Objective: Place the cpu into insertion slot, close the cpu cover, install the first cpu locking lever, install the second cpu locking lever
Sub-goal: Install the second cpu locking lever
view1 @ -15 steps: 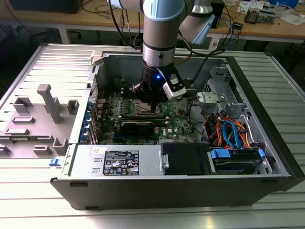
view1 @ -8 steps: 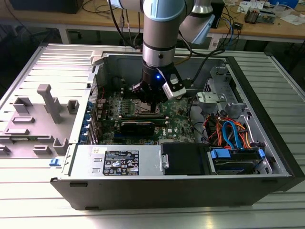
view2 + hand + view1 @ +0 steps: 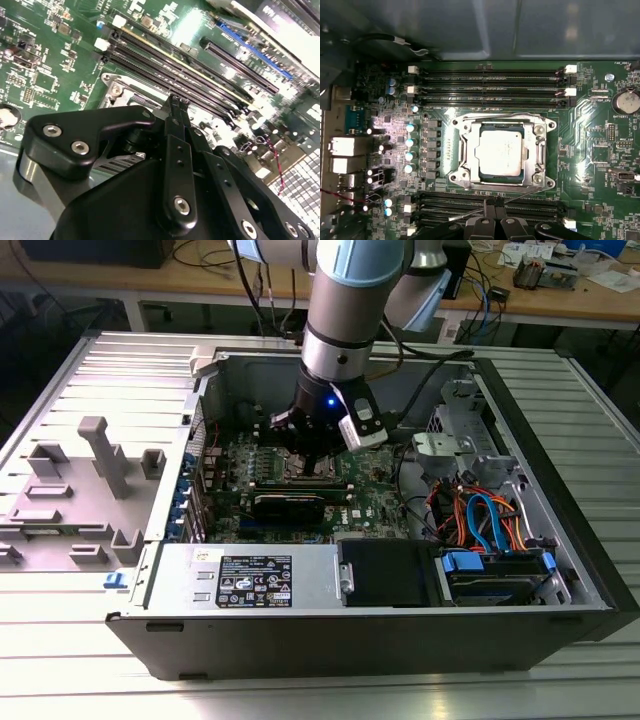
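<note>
The cpu [image 3: 501,152] sits flat in the insertion slot [image 3: 461,150] on the green motherboard [image 3: 590,145], its dull silver top showing through the square cut-out of the cpu cover [image 3: 502,120], which lies down over it in the first wrist view. A thin wire lever [image 3: 522,194] runs at a slant along the slot's edge nearest the tool, and a second thin rod [image 3: 467,215] angles away beside it; whether either is latched cannot be told. Long black memory slots [image 3: 490,80] lie on both sides of the socket.

The tool [image 3: 493,201] is just beside that edge of the socket, its dark fingers [image 3: 176,107] drawn close together with the tips nearly meeting. Whether they pinch the wire lever cannot be told from these views. In the second wrist view the black finger links reach down toward the socket's silver rim [image 3: 112,85].

In the exterior view the arm [image 3: 345,300] comes down almost vertically into the open computer case [image 3: 400,645], wrist pointing straight down, a small blue light glowing on the tool's body [image 3: 318,430] just above the board. The case lies on its side on a ribbed metal surface [image 3: 100,680]. Bundled orange and blue cables [image 3: 480,515] and a black drive box [image 3: 385,570] sit toward the exterior view's right, and a grey plastic fixture [image 3: 95,475] lies toward its left.
</note>
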Action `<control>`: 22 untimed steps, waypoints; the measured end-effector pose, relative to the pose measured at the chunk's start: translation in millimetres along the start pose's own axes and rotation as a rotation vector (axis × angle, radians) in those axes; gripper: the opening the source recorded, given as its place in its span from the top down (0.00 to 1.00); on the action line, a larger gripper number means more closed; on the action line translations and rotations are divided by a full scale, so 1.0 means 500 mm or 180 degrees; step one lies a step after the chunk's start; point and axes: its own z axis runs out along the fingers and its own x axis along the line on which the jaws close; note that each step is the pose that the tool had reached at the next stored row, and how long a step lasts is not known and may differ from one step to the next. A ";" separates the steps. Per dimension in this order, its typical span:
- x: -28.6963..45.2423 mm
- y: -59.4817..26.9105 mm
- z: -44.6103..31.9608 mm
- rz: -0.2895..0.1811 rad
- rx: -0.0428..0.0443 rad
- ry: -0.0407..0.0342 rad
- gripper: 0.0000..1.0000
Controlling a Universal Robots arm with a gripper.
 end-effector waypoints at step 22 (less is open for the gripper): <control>0.038 -0.017 0.022 -0.0053 -0.0133 0.0030 0.89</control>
